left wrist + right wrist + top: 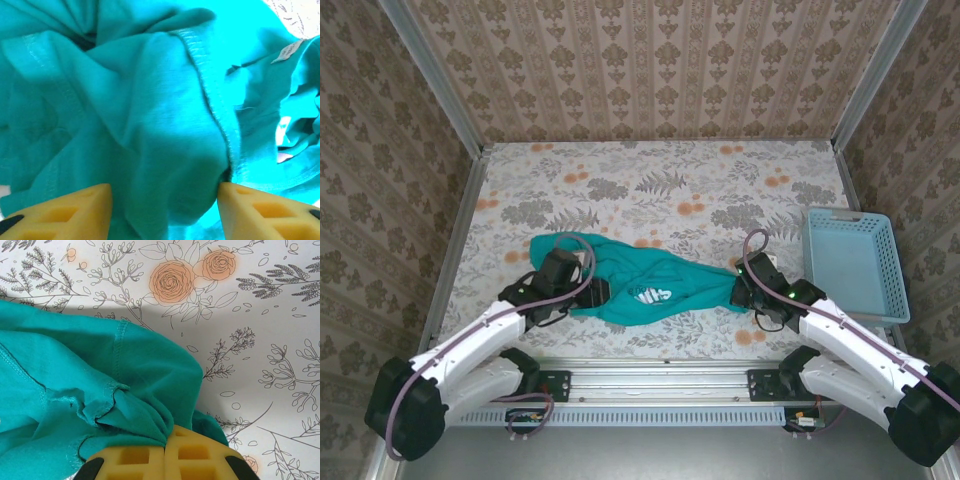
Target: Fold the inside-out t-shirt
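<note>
Left end effector (165, 195) first: its two yellow fingers (75, 210) are spread apart with a fat bulge of teal fabric sitting between them. The tip of the finger on the right side of that view is right up against a stitched seam (214, 110). Honestly, I can't tell if it's squeezing the cloth or just parked around it. A small white tag (289, 50) pokes out of the folds further back, toward the upper right of the left wrist view. The right end effector (166, 442) is a different story, with its fingers pressed together and a gathered bit of hemmed edge pinched between them, the fabric bunching into little pleats right at the tips. Moving outward, the inside-out t-shirt (650, 285) is lying crumpled in a long, slightly twisted strip across the near part of the table (620, 180), stretched between the two arms. The left end effector is dug into its left end and the right one is holding its right end. There's a whitish patch showing near the middle of the bundle. The table has a floral cover with grey leaves and orange roses. Off on the right side sits a light-blue basket (850, 215), apart from the shirt and just beyond the right arm.
</note>
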